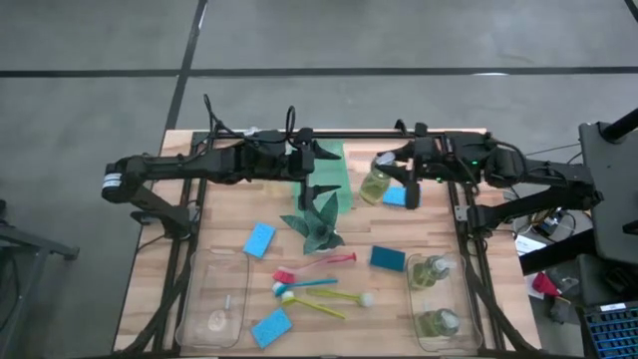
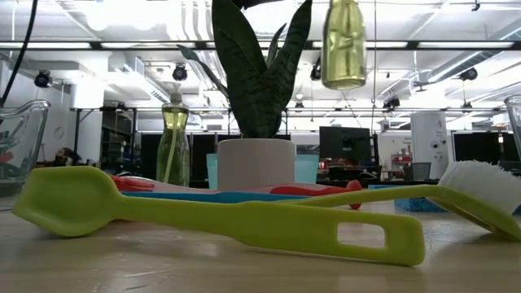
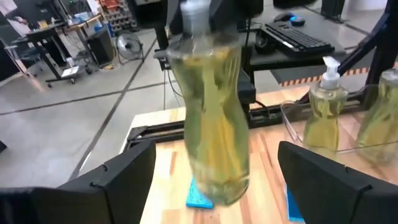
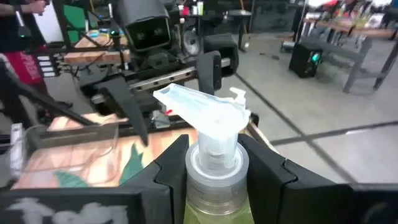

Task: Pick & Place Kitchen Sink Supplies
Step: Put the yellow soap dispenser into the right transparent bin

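A clear bottle of yellow-green soap (image 3: pixel 214 118) with a white pump cap (image 4: pixel 202 109) hangs in the air over the table's far middle, right of the spiky plant (image 1: pixel 317 219). My right gripper (image 4: pixel 214 171) is shut on it. My left gripper (image 3: pixel 214 186) is open. Its fingers (image 3: pixel 118 180) stand wide just short of the bottle without touching it. In the high view the two grippers face each other, left (image 1: pixel 317 165) and right (image 1: pixel 401 168), with the bottle (image 1: pixel 377 184) between them. My right gripper pinches the bottle's neck (image 4: pixel 214 158), just under the pump cap, between its two fingers (image 4: pixel 171 165). The fingers come about level from the table's right side. The bottle hangs upright below them (image 2: pixel 343 45), lifted clear of the table.
A blue sponge (image 1: pixel 396 196) lies under the bottle beside the green tray (image 1: pixel 334 179). More sponges (image 1: pixel 259 239), (image 1: pixel 388 258), (image 1: pixel 271 326) and three brushes (image 1: pixel 314 284) lie nearer. A clear bin (image 1: pixel 461 299) on the right holds two bottles; another bin (image 1: pixel 194 299) stands on the left.
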Motion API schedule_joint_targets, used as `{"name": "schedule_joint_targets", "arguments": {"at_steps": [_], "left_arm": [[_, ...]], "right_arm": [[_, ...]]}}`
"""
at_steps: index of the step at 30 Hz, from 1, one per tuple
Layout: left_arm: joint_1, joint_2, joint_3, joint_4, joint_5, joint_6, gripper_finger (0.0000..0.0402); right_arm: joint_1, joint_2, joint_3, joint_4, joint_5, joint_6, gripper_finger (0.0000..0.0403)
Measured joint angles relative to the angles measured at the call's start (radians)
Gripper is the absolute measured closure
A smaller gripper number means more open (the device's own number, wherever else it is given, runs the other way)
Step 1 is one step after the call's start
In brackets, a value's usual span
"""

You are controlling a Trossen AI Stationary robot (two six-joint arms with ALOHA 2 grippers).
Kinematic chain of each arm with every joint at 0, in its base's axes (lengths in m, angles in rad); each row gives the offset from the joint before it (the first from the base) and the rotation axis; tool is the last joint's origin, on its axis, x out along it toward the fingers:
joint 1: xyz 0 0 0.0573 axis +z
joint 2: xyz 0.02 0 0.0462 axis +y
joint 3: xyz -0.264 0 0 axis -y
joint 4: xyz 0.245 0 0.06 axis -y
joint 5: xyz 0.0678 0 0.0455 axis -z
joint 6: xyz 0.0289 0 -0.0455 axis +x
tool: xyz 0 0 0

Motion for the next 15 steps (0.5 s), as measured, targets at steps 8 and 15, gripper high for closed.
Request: {"name": "schedule_joint_targets", "arguments": {"at_steps": [8,15], "left_arm": [[-0.003,-0.004,-0.036,0.012,0.003,-0.002,0.0071],[-0.005,-0.004,-0.038,0.017,0.005,-0.021,0.0071]], "right_arm": [[0.001,-0.121,0.001,-0.142,-0.001,0.086,0.029],[0.01,-0.222,0.002,-0.24,-0.004,0.134,0.029]]}}
